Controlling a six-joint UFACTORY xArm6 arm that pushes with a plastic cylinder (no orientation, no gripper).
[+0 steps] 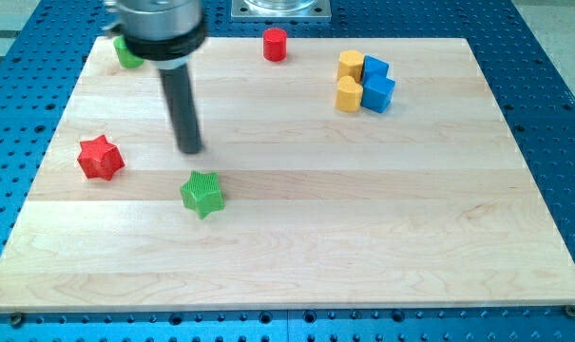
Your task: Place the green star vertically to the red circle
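— Pale wood board [363, 218] on blue perforated metal. Where's the green star [203, 194]?

— Lower left of centre; the red circle [275, 45] sits at the top edge. No pincer, just a rod; its tip [191, 149] hovers just above-left of the star.

— Next?

— Probably shoving it rightward, under the circle. No writing anywhere.
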